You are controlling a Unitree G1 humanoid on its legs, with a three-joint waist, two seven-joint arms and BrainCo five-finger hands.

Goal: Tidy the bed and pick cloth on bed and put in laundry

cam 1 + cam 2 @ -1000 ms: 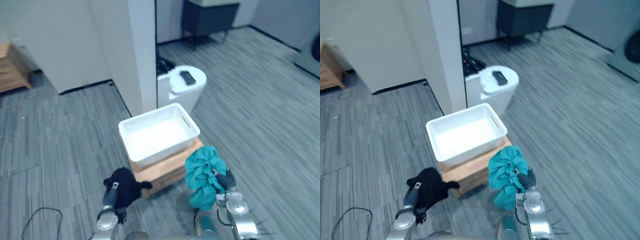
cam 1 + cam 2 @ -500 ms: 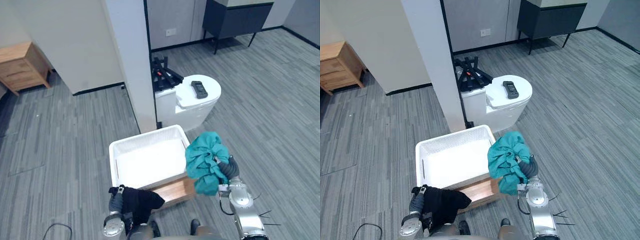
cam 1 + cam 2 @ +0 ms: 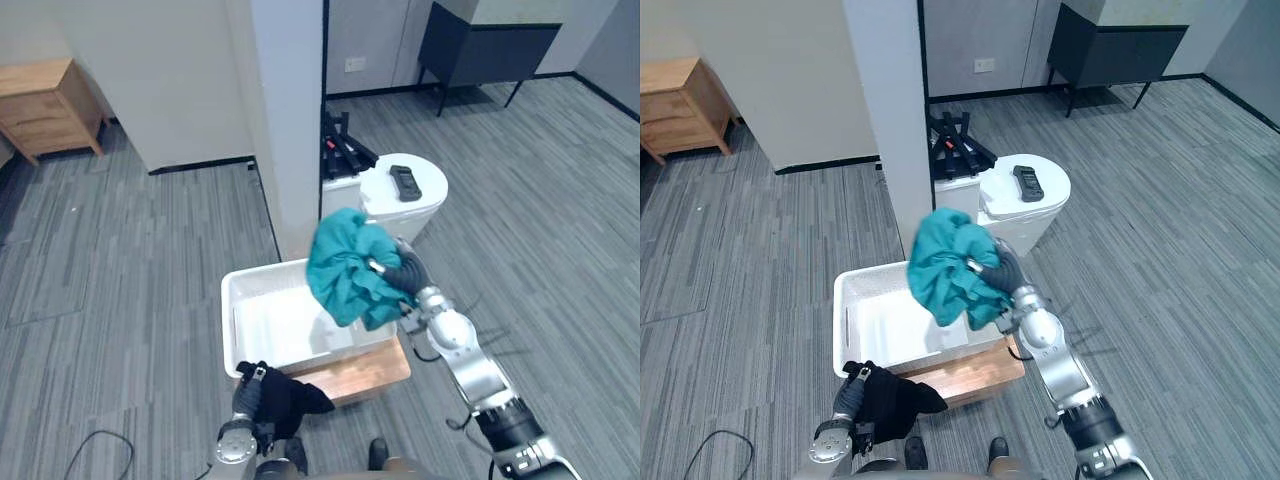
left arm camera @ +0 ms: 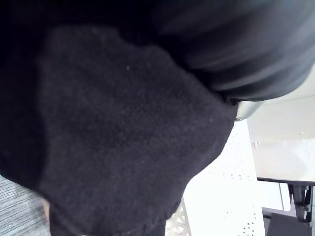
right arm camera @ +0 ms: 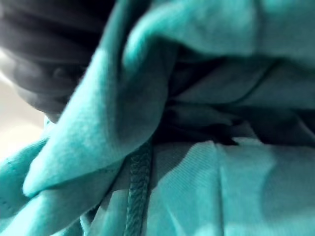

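Grey plank floor (image 3: 120, 260) runs through the room, with a white pillar (image 3: 290, 120) standing at the middle. Just near the pillar, a white basket (image 3: 229, 318) sits on a low wooden stand (image 3: 368, 368). The right robot hand (image 3: 408, 272) reaches in from the right and grips a bunched teal cloth (image 3: 345, 265), holding it in the air over the basket's far right part, with folds hanging toward the inside. The left robot hand (image 3: 246, 392) is low at the near edge, closed on a black cloth (image 3: 290, 396) that hangs just near the basket's front wall, beside the stand's near left corner; its wrist view shows the dark fabric close up, with the basket's white wall past it. To the right of the pillar stands a white bin (image 3: 395, 210) with a small black device (image 3: 405, 181) on its lid. A wooden drawer unit (image 3: 45, 105) is far left, and a dark cabinet (image 3: 490, 45) far right.
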